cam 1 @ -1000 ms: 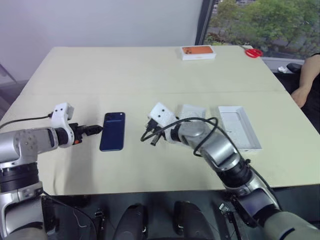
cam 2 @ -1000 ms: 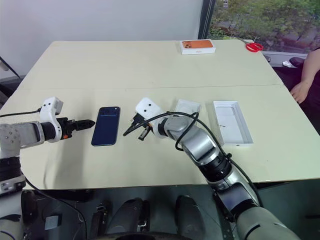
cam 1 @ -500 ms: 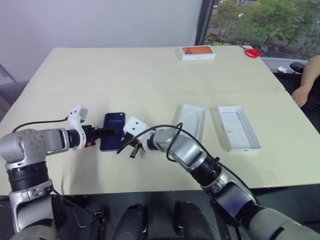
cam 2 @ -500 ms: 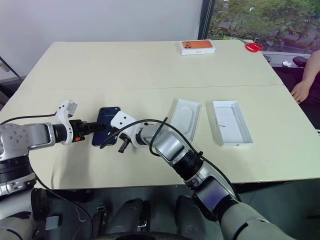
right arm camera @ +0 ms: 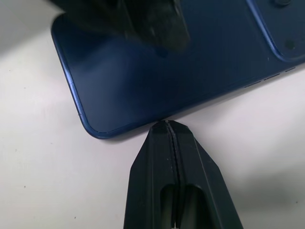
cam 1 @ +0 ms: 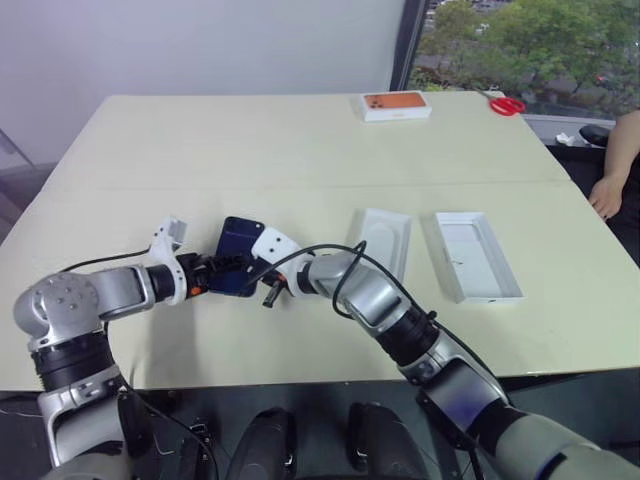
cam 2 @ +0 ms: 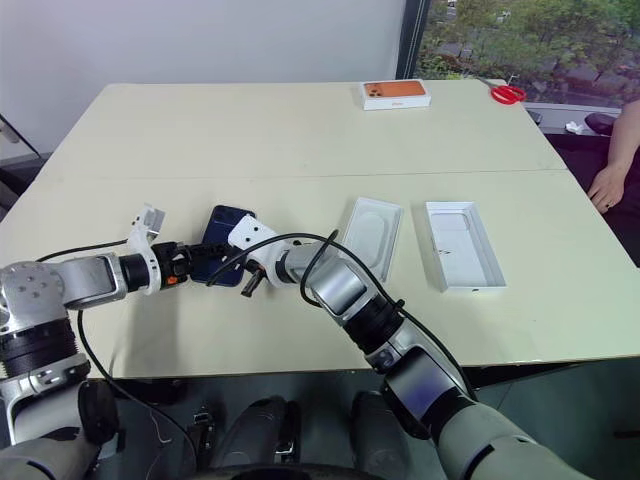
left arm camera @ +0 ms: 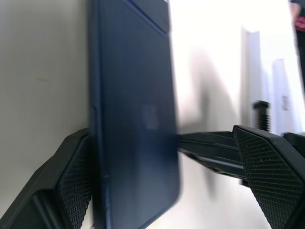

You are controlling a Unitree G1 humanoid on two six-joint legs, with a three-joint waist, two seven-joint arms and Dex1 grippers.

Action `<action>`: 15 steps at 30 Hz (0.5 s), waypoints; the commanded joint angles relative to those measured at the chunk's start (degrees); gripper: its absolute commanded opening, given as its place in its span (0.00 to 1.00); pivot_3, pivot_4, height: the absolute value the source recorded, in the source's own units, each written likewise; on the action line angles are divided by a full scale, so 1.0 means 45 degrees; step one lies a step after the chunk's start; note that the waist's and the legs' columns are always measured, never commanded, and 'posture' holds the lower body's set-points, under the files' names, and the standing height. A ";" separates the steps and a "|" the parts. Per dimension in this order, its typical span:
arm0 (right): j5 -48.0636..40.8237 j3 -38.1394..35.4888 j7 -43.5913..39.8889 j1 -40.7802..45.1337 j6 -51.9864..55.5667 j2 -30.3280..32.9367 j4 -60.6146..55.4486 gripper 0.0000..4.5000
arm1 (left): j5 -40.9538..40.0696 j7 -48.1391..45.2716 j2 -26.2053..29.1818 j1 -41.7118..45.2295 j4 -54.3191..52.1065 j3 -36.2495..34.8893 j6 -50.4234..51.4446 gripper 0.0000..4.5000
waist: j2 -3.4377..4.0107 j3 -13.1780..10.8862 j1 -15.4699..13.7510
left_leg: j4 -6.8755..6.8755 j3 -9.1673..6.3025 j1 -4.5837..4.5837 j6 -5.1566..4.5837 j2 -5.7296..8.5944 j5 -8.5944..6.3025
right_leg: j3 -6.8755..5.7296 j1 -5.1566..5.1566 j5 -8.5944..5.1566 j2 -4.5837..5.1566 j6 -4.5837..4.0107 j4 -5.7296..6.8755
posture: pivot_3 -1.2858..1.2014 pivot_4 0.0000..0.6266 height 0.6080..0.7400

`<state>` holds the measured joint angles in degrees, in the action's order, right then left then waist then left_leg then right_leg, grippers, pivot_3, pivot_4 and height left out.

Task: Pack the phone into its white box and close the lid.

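- You are viewing one glossy navy-blue smartphone (cam 1: 238,269), two white cardboard trays (cam 1: 478,255) (cam 1: 385,238), one orange-pictured box (cam 1: 396,105).
- Your left gripper (left arm camera: 157,183) is straddling the phone, jaws wide; your right gripper (right arm camera: 168,131) is pressing its edge, jaws closed.

Cream table (cam 1: 300,140) against pale wall (cam 1: 200,45); window (cam 1: 530,40) with green trees.

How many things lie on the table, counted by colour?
White: 3, the tray, the insert, the box with orange picture
Dark blue: 1, the phone
Red: 1, the scissors
Total: 5
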<state>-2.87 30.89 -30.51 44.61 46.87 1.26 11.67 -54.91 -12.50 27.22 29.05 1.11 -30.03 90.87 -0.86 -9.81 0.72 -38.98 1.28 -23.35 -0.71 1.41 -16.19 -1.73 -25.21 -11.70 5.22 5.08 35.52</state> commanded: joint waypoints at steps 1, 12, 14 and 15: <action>0.0132 -0.0255 0.0004 0.0198 -0.0281 -0.0199 -0.0115 0.00 | -0.0704 0.0153 -0.0013 -0.0145 0.0096 0.0372 0.0361 1.00 | 0.0000 0.0000 0.0023 | 0.0001 0.0001 0.0000 0.0000 0.0000 0.0000 | 0.0001 -0.0001 0.0000 0.0000 0.0000 0.0001 | 0.52 0.24 1.00; 0.0285 -0.0344 -0.0072 -0.0032 -0.0139 -0.0046 -0.0496 0.00 | -0.0437 0.0406 0.0374 0.0326 0.1003 -0.0285 0.0361 0.63 | 0.0000 -0.0001 0.0083 | 0.0011 0.0000 -0.0001 0.0005 -0.0002 0.0003 | 0.0002 -0.0011 0.0000 -0.0012 -0.0001 0.0001 | 0.52 0.24 1.00; 0.0312 -0.0352 -0.0079 -0.0083 -0.0084 -0.0003 -0.0636 0.00 | -0.0432 0.0437 0.0394 0.0392 0.1161 -0.0400 0.0361 0.41 | -0.0001 -0.0001 0.0078 | 0.0013 0.0000 -0.0005 0.0006 -0.0002 0.0003 | 0.0002 -0.0015 0.0000 -0.0011 -0.0001 -0.0001 | 0.52 0.24 1.00; 0.0329 -0.0367 -0.0087 -0.0102 -0.0061 0.0008 -0.0687 0.00 | -0.0427 0.0459 0.0400 0.0413 0.1232 -0.0440 0.0361 0.41 | -0.0001 -0.0002 0.0078 | 0.0012 0.0000 -0.0006 0.0006 -0.0002 0.0004 | 0.0002 -0.0017 0.0000 -0.0011 -0.0001 -0.0001 | 0.52 0.24 1.00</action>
<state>-1.35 30.04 -30.77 44.15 46.90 1.43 11.12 -56.55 -10.35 28.27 29.69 6.87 -30.68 92.04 -0.87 -9.82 1.07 -38.92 1.27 -23.38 -0.68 1.41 -16.18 -1.72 -25.29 -11.70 5.17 5.08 35.52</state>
